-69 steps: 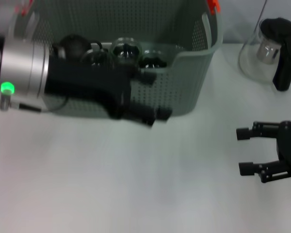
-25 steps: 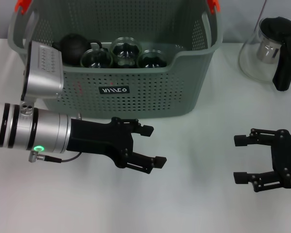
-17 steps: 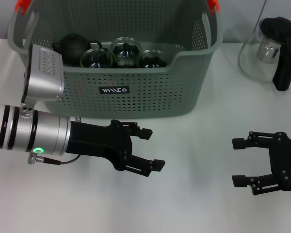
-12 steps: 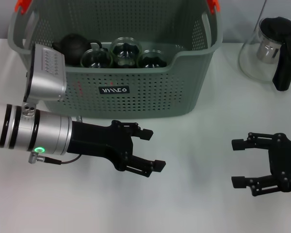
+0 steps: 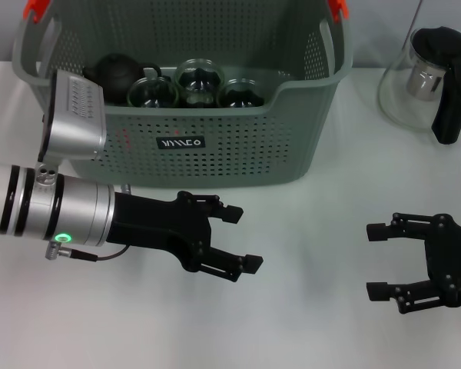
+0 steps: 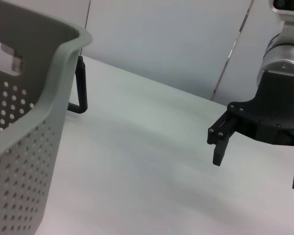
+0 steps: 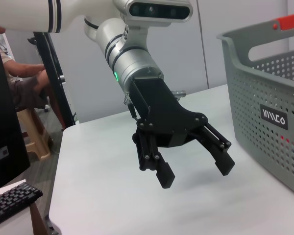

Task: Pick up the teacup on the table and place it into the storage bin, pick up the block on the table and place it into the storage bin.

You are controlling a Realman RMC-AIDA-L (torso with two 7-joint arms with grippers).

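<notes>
The storage bin (image 5: 215, 146) stands at the back centre of the table, its wall also showing in the left wrist view (image 6: 19, 127) and the right wrist view (image 7: 264, 83). Inside it lie three glass teacups (image 5: 200, 78) and a dark round pot (image 5: 117, 71). The block is out of view. My left gripper (image 5: 243, 237) hovers open and empty over the table just in front of the bin, seen too from the right wrist (image 7: 196, 174). Far to the right, my right gripper (image 5: 374, 260) is open and empty, also visible from the left wrist (image 6: 257, 171).
A glass pitcher with a black handle (image 5: 434, 81) stands at the back right, beside the bin; its handle (image 6: 81, 85) shows in the left wrist view. Beyond the table's left edge are a seated person (image 7: 19, 78) and a keyboard (image 7: 12, 203).
My left gripper has come down towards the table in front of the bin. In the last second both arms barely shifted; the right gripper eased slightly nearer.
</notes>
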